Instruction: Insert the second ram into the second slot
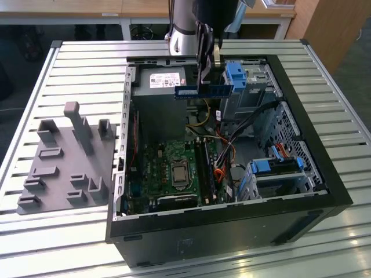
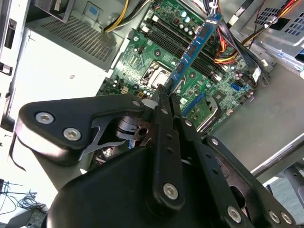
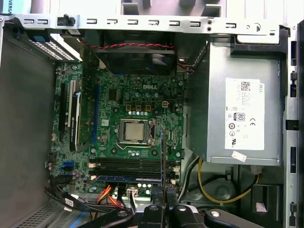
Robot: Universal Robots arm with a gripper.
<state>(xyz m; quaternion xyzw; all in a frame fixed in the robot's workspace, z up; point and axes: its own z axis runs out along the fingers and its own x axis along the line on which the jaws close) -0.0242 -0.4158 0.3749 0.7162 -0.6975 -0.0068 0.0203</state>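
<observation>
My gripper (image 1: 204,80) has the ram (image 1: 215,90) pinched above the case (image 1: 232,240). I'd keep it parallel to the slot (image 3: 126,167), match the notch and press evenly.

second ram (image 1: 204,91): thin long blue board stick, white label toward one end, dark chips along face. Clamped about mid-length in gripper (image 2: 164,95), long edge level, face upright. Raised above motherboard (image 1: 168,168), not touching it, not seated in any slot. First wrist view: edge-on over motherboard's memory-slot area.

The claw (image 2: 163,95) is matte black linked plates with silver screws, on a silver-grey arm (image 1: 182,26).
</observation>
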